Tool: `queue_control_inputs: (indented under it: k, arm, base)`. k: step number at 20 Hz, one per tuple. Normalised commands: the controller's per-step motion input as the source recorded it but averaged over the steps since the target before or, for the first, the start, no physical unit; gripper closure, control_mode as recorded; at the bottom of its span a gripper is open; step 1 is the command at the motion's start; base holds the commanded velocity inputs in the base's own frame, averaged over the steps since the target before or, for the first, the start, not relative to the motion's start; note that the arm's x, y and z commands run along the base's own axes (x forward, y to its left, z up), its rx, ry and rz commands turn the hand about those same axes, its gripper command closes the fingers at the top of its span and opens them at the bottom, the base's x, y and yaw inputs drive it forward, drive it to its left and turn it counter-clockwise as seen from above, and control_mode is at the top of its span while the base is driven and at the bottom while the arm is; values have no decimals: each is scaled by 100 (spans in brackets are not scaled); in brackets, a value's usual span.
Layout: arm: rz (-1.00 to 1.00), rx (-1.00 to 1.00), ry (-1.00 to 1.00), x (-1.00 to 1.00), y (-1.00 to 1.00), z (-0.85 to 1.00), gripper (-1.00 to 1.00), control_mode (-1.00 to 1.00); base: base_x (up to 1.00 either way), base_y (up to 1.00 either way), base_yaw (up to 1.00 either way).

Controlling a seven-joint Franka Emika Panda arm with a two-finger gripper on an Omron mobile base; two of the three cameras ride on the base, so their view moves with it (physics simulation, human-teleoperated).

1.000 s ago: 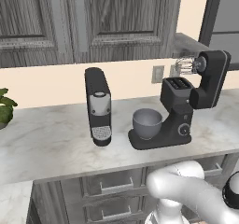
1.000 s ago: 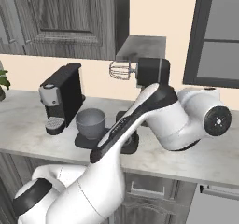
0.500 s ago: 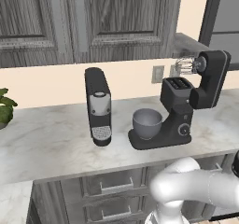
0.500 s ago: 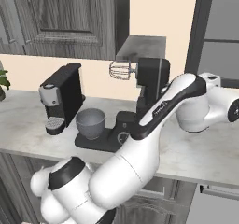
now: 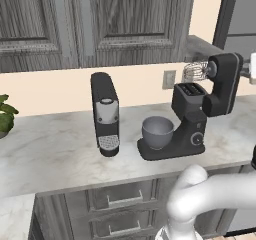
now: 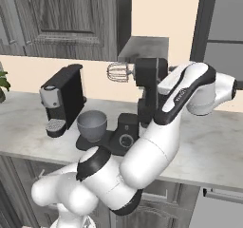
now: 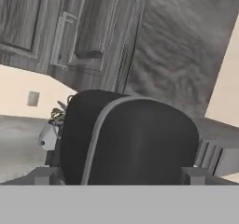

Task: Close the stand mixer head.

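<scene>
The stand mixer head (image 5: 225, 81) is tilted up and back on its column, and its silver whisk (image 5: 195, 71) hangs in the air well above the grey bowl (image 5: 157, 131). From the right, the head (image 6: 149, 75) stands partly behind my forearm, with the whisk (image 6: 117, 72) pointing left. In the hand view the head's rounded dark rear (image 7: 135, 139) sits very close. My gripper (image 7: 120, 174) is open, one fingertip on each side of the head. Whether the fingertips (image 7: 46, 174) touch it I cannot tell.
A tall black coffee machine (image 5: 105, 114) stands left of the bowl on the marble counter (image 5: 50, 144). A dark toaster (image 5: 187, 90) sits behind the mixer. Grey wall cabinets (image 5: 100, 19) hang above. A plant (image 5: 5, 116) is at the far left. My arm (image 6: 190, 89) arches over the counter's right part.
My arm has swung up and to the right, and the hand now sits behind the raised mixer head. The head itself has moved slightly.
</scene>
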Motion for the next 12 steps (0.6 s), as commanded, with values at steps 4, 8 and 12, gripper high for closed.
queue_control_inputs:
  k: [4,8,12]
  arm:
    - [64,-21,0,0,100,-9,-100,-100]
    - [57,-28,-12,0,100,-40,-100,-100]
    - [43,-40,-20,-1,100,-42,-100,-100]
  base:
    - [0,0,0]
    - [0,0,0]
    - [0,0,0]
